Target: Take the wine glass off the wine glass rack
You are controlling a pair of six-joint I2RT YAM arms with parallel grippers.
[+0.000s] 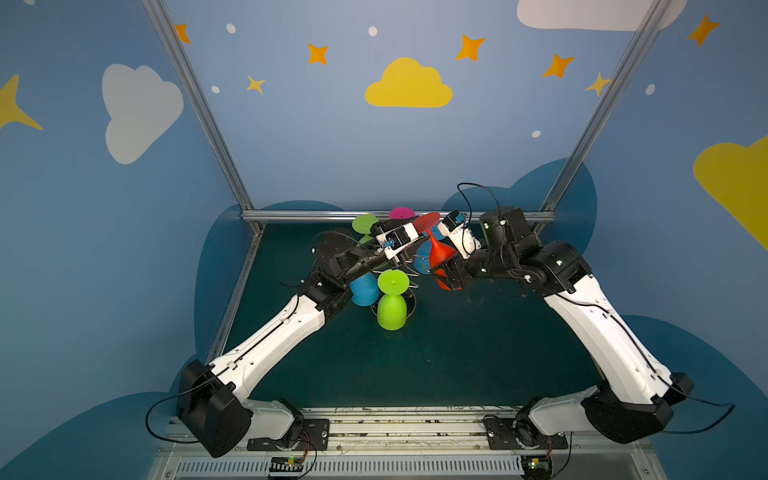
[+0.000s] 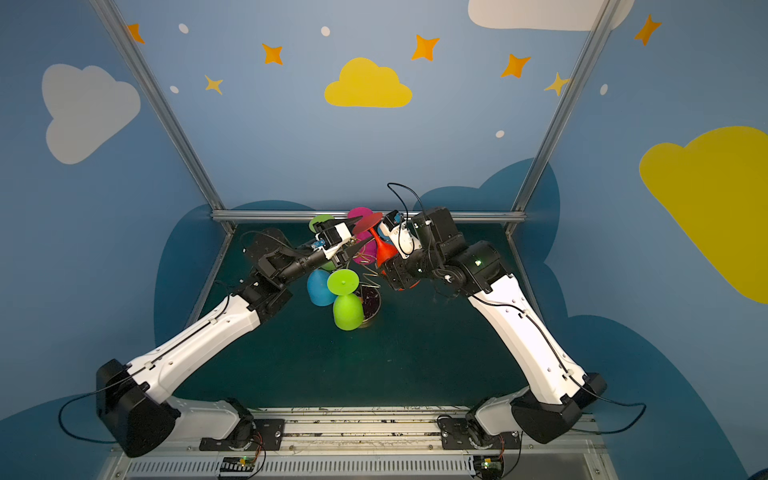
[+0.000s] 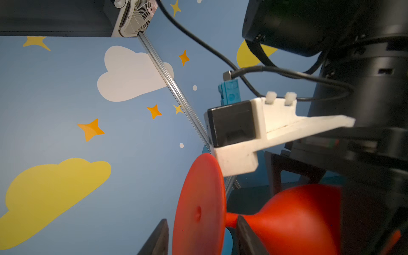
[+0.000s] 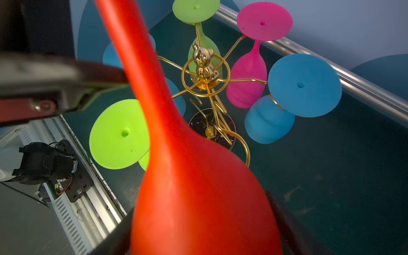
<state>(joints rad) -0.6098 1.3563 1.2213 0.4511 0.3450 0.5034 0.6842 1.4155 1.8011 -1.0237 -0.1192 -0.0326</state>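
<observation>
Peering down, we lose the wine glass rack (image 2: 371, 302) partly behind the left arm (image 1: 291, 316), and the red wine glass's (image 1: 441, 254) rim inside the right gripper (image 4: 203, 227) clamping its bowl. A green glass (image 4: 120, 134), pink glass (image 4: 262, 22) and blue glass (image 4: 302, 86) hang on the rack. Just beside the rack the red glass tilts, foot uppermost, with the left gripper (image 3: 201, 231) part-open astride that foot.

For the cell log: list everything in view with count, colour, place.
wine glass rack: one, gold, dark base, on the table
red wine glass: one, red, held clear of the rack
green wine glasses: two, green, hanging on the rack
blue wine glasses: two, blue, hanging on the rack
pink wine glass: one, pink, hanging on the rack
left claw: one, black, open around the red glass's foot
right claw: one, black, shut on the red glass's bowl
</observation>
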